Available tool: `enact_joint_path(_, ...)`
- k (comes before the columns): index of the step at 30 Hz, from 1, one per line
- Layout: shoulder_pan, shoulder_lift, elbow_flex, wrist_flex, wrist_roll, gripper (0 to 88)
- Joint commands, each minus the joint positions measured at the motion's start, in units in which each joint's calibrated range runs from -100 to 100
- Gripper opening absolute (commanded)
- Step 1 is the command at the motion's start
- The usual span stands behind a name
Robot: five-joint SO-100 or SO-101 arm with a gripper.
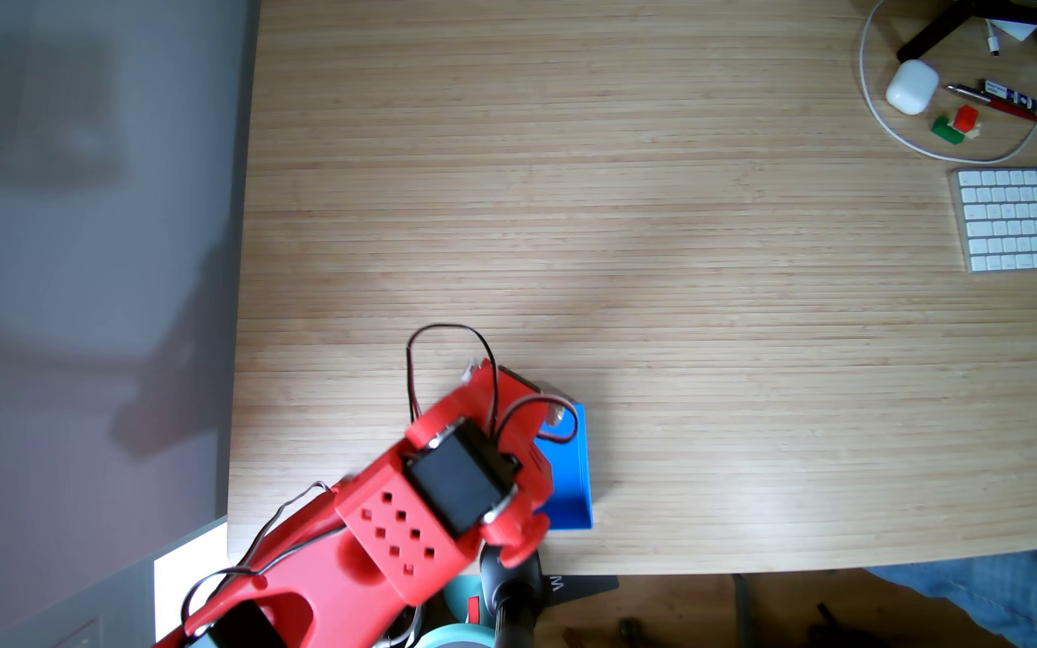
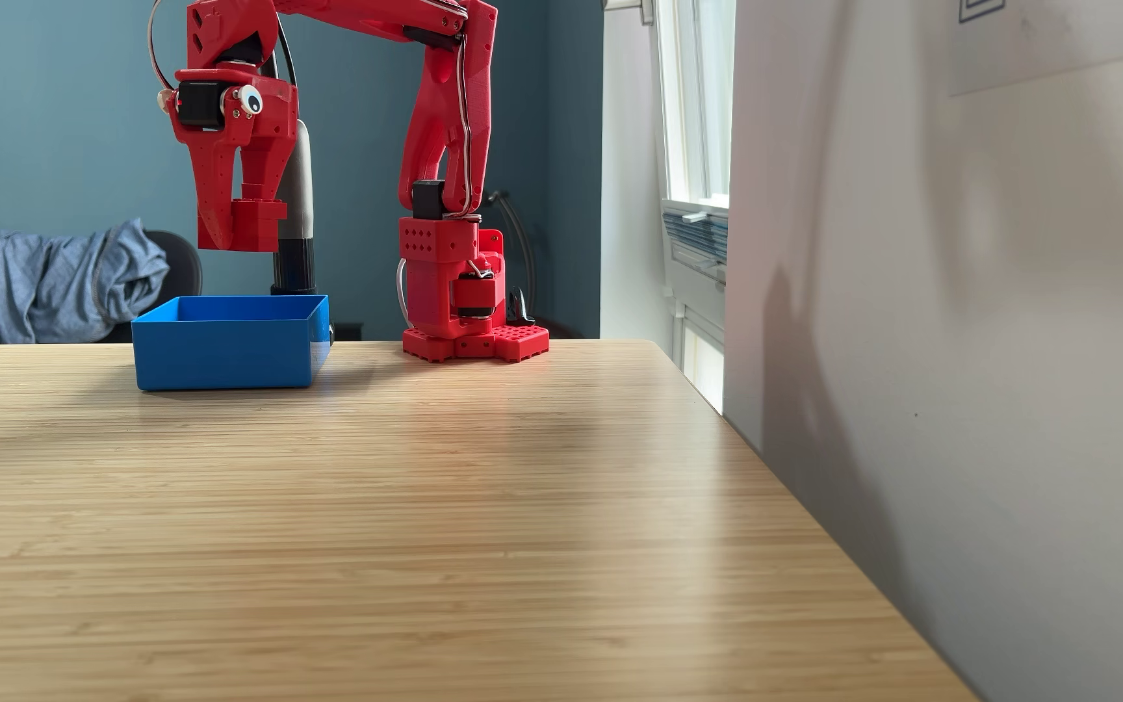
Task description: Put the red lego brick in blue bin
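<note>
The gripper (image 2: 245, 233) hangs above the blue bin (image 2: 224, 361) with its jaws pinching the red lego brick (image 2: 259, 214); the drop seems next, needing only release.

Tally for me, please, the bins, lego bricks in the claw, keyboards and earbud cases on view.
Bins: 1, the square blue plastic bin
Bricks: 1, the small red studded lego brick in the claw
Keyboards: 1, the flat white keyboard
Cases: 1, the rounded white earbud case
Total: 4
</note>
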Motion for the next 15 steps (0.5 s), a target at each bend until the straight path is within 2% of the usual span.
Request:
enact_joint_path(1, 6.45, -4.43, 1.03, -2.31, 2.88, 0.1)
enact_joint_path(7, 12.29, -4.43, 7.02, -7.34, 5.67, 0.1)
enact_joint_path(15, 15.75, -4.43, 19.45, -17.41, 8.3, 0.1)
